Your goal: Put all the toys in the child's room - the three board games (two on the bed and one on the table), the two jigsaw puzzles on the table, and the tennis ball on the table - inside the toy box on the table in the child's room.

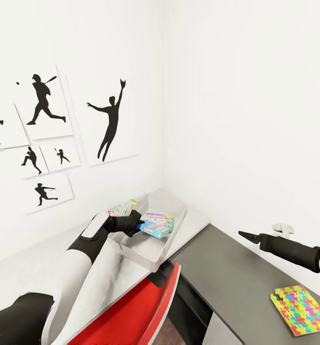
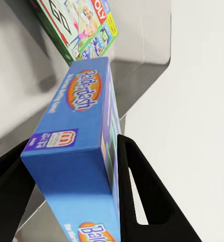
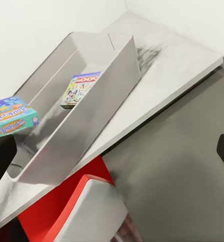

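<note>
Your head view looks down from high over the corner table [image 1: 44,258]; your left wrist view sits close inside the toy box [image 2: 147,30]; your right wrist view shares that toy box [image 3: 91,116] from farther off.

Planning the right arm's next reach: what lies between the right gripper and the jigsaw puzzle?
Only bare dark grey desk surface: in the head view the right gripper hangs above it, apart from the jigsaw puzzle.

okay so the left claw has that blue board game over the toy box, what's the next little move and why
Probably lower it a touch and open the left claw. Its fingers clamp the blue board game above the toy box, where another board game already lies, so a release should drop it inside.
</note>
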